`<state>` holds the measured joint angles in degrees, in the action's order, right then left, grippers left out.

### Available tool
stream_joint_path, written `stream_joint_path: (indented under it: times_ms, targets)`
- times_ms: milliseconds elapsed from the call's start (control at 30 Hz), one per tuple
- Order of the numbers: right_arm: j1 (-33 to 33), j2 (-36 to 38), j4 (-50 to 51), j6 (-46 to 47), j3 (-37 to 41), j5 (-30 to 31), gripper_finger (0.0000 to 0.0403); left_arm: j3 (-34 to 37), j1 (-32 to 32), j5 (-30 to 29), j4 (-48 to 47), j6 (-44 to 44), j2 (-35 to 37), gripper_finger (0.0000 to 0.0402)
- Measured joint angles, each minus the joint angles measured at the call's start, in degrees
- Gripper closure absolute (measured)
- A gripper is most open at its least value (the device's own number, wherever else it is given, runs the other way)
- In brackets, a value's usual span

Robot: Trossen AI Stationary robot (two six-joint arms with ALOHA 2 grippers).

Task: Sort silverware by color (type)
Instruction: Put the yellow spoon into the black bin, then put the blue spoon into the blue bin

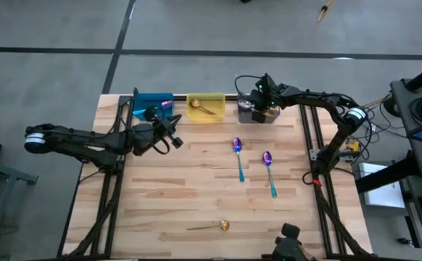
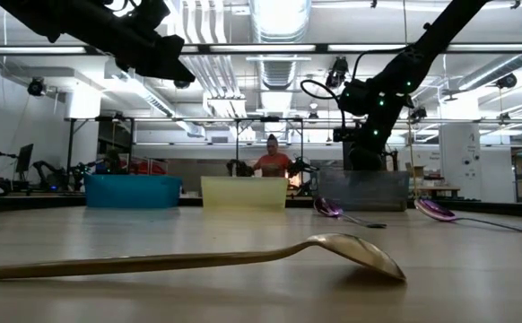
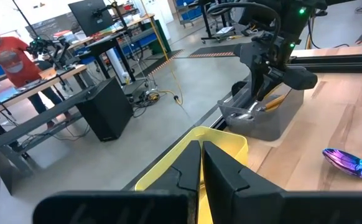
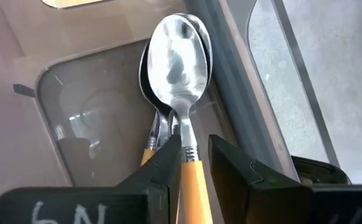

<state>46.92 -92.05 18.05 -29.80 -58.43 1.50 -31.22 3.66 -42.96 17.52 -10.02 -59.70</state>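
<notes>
My right gripper (image 4: 192,163) hangs over the gray bin (image 1: 257,114) at the far edge of the table (image 1: 196,196), its fingers pinching the orange handle of a silver-bowled spoon (image 4: 180,74). That spoon points bowl-first down into the bin, lying right on top of at least one more orange-handled spoon (image 4: 151,134) already inside. From my other arm's camera, the same gripper (image 3: 263,93) shows poised in the bin's mouth with the orange handle slanting out beside it.

Just beside the gray bin sits the yellow bin (image 1: 206,107), with a gold spoon (image 1: 204,108) lying in it, and beyond that the blue bin (image 1: 151,101).

My left gripper (image 1: 173,133) floats above the table near the blue bin, fingers pressed together on nothing (image 3: 199,171).

Nearer the table's middle, away from the bins, two purple-blue spoons with teal handles lie side by side but apart: one (image 1: 238,158) closer to the yellow bin, the other (image 1: 269,172) closer to my right arm's side. Well apart from everything, near the front edge, another gold spoon (image 1: 209,227) lies alone, bowl-down as seen from table height (image 2: 351,251).

A person in an orange shirt (image 2: 272,160) is in the room behind the table.
</notes>
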Motion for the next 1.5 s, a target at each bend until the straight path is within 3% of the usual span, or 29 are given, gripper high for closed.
stream_joint_path:
  times_ms: [333,633,933,1100,1300,1500]
  targets:
    - [0.0,0.7,0.1,2.0,0.0,0.0,0.0332,0.0,0.0,0.0,-0.1,0.1,0.0,0.0402]
    - [-0.5,3.1,3.8,11.1,-3.6,0.0,0.033,0.0,0.0,0.1,-1.3,3.1,0.0,0.0402]
    - [-4.3,7.5,6.7,14.4,-6.1,-0.4,0.033,0.0,-0.1,0.1,-3.6,8.0,0.0,0.0402]
    - [-8.8,13.0,5.2,15.8,-3.2,-0.6,0.033,0.0,-0.1,0.2,-5.5,11.4,0.0,0.0402]
    - [-14.6,18.9,-0.6,20.5,2.7,-8.0,0.033,0.0,-0.1,0.1,-5.7,13.5,0.0,0.0402]
    - [-20.8,20.4,-8.3,24.6,9.5,-9.5,0.033,0.0,-0.1,0.1,-5.6,14.9,0.0,0.0402]
